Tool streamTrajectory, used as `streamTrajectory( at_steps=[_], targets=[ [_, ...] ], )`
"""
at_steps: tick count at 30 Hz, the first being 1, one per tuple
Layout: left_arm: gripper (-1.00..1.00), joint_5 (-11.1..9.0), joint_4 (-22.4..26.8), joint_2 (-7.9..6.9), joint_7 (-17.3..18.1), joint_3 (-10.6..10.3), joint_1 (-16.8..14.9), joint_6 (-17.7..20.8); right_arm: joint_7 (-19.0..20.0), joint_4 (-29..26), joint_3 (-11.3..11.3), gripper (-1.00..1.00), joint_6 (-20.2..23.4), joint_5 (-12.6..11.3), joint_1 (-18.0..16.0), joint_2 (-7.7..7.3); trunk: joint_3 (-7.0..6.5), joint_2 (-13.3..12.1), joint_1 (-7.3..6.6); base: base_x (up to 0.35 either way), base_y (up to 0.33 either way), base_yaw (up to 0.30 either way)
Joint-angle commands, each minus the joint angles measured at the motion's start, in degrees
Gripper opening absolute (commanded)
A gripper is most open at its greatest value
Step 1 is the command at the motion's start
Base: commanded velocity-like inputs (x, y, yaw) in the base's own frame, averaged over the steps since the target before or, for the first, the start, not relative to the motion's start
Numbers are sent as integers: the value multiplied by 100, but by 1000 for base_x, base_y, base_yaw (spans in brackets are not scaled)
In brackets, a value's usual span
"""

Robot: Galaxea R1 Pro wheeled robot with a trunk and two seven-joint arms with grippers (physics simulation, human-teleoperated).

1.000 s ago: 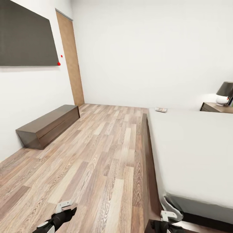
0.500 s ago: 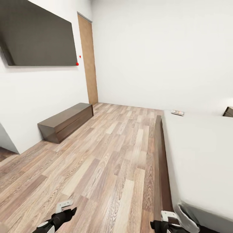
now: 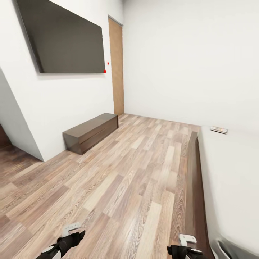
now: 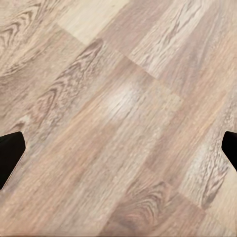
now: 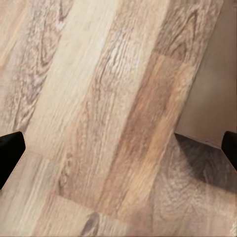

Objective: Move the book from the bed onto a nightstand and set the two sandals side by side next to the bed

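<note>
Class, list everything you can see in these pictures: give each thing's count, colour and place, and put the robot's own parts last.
book: 1, light cover, far end of the bed
bed: 1, light grey mattress, dark brown frame, right
low cabinet: 1, dark brown, against left wall
wall screen: 1, dark grey, left wall
door: 1, light brown, far left corner
floor: brown wood planks
left gripper: 1, black, open, above floor
right gripper: 1, black, open, above floor
</note>
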State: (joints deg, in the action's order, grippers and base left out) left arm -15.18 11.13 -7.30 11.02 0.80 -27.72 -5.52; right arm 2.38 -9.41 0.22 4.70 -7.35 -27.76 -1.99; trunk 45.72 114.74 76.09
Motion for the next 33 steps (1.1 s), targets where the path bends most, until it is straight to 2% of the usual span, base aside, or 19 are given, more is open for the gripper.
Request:
streamTrajectory(
  at_steps=[1, 8, 16, 33],
  targets=[
    [100, -38, -9, 0, 32, 8, -6, -11, 17, -14, 4, 100, 31, -56, 1, -3, 5, 2, -1, 0, 0, 286],
    [100, -38, -11, 0, 32, 8, -6, -11, 17, -15, 4, 100, 30, -56, 1, -3, 5, 2, -1, 0, 0, 286],
    [100, -38, -10, 0, 32, 8, -6, -11, 17, -15, 4, 100, 31, -56, -1, -3, -139, -319, -177, 0, 0, 257],
    [100, -40, -11, 0, 32, 5, -6, -11, 17, -11, 4, 100, 31, -58, 1, -3, -444, -1001, -550, 0, 0, 20]
  ],
)
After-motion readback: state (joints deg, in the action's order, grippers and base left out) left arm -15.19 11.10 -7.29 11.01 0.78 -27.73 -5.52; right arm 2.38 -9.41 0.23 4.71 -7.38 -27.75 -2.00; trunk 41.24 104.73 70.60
